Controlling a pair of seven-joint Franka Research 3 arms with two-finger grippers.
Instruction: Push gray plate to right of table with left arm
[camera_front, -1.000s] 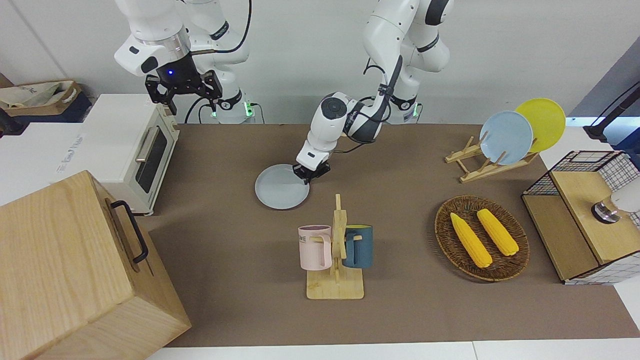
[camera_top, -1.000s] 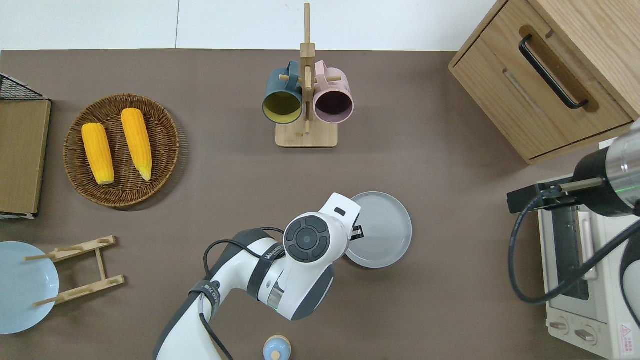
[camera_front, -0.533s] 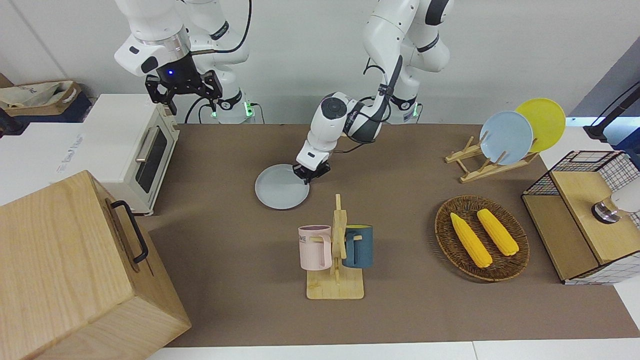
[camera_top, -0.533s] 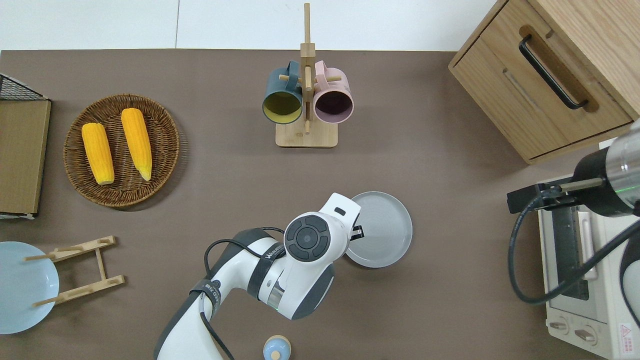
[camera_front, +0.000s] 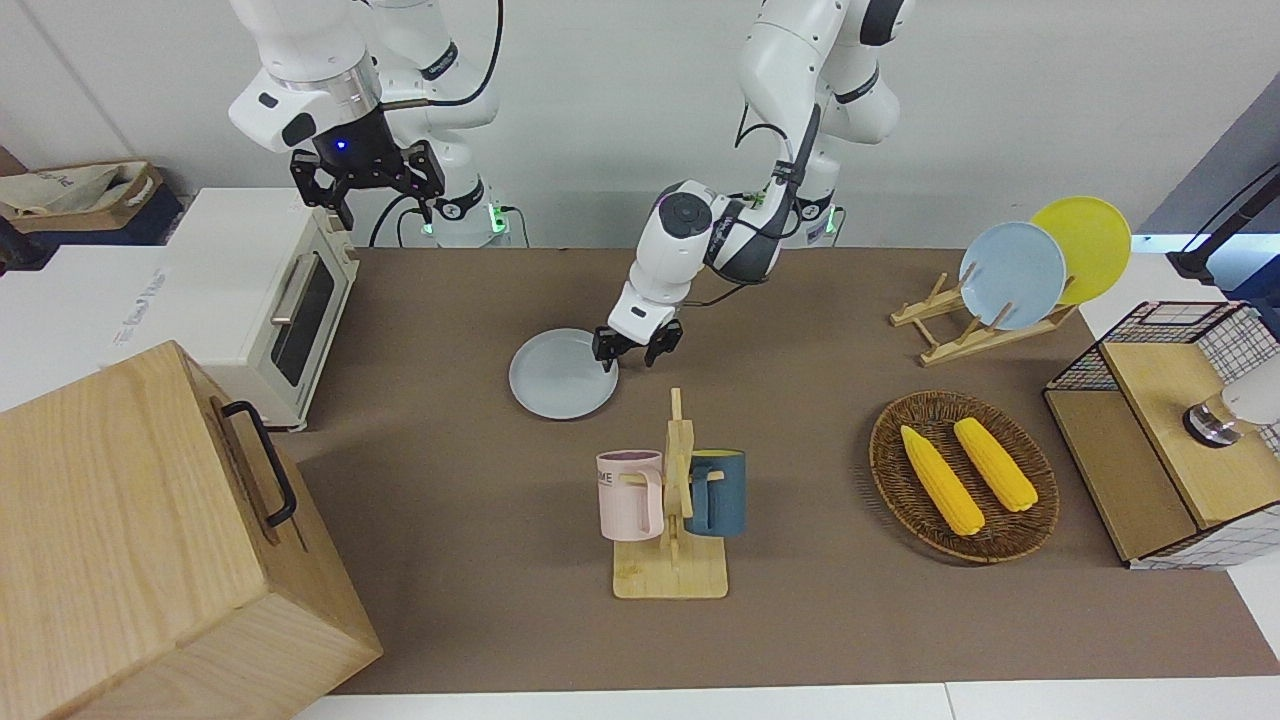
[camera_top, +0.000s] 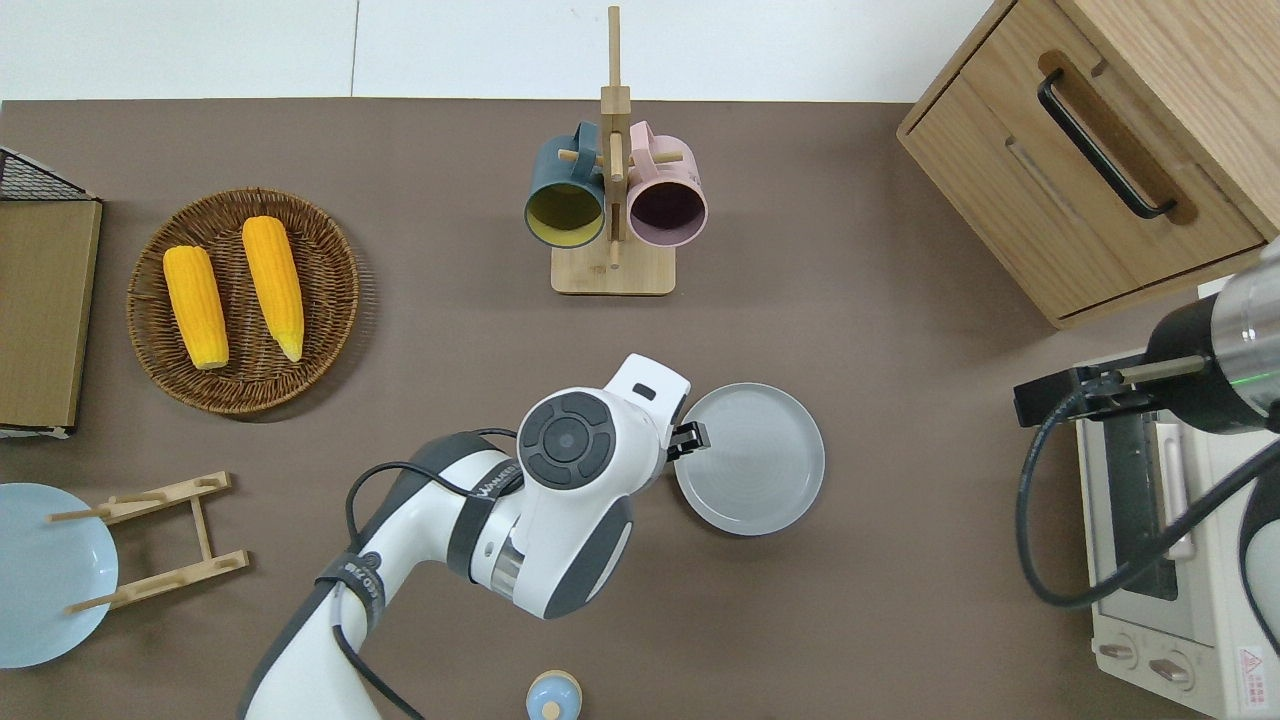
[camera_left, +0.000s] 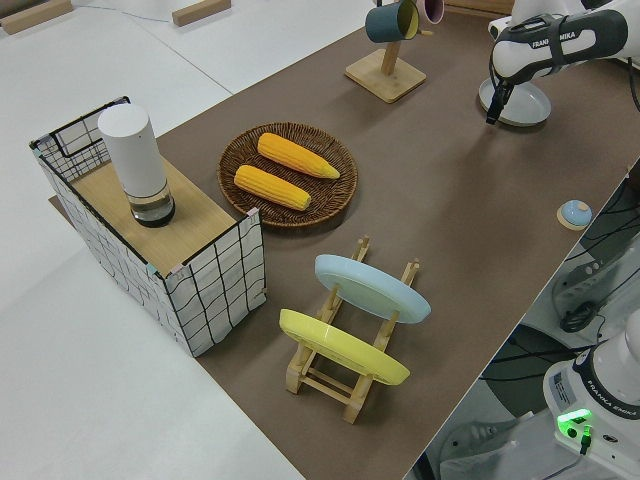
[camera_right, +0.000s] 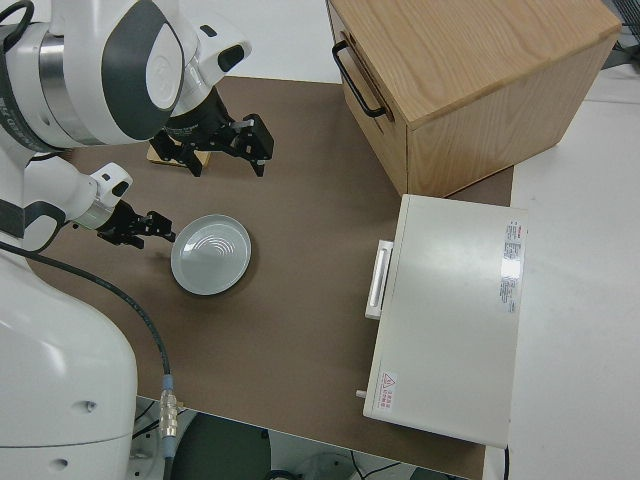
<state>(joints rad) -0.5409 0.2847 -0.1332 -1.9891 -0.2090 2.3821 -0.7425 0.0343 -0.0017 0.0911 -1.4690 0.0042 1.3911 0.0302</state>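
The gray plate (camera_front: 560, 375) lies flat on the brown table (camera_front: 450, 500), near its middle and toward the right arm's end. It also shows in the overhead view (camera_top: 755, 460) and the right side view (camera_right: 211, 254). My left gripper (camera_front: 633, 357) is open and empty, low at the plate's rim on the side toward the left arm's end; the overhead view (camera_top: 690, 438) shows it at that edge. One fingertip (camera_front: 603, 362) is at the rim, the other off the plate. My right gripper (camera_front: 385, 205) is open and parked.
A mug rack (camera_front: 672, 500) with a pink and a blue mug stands farther from the robots than the plate. A white toaster oven (camera_front: 260, 290) and a wooden cabinet (camera_front: 130, 540) fill the right arm's end. A corn basket (camera_front: 963, 475) and a plate rack (camera_front: 1010, 275) sit toward the left arm's end.
My left gripper has opened and drawn back off the plate toward the left arm's end, and its arm has shifted the same way. The plate has stayed in place.
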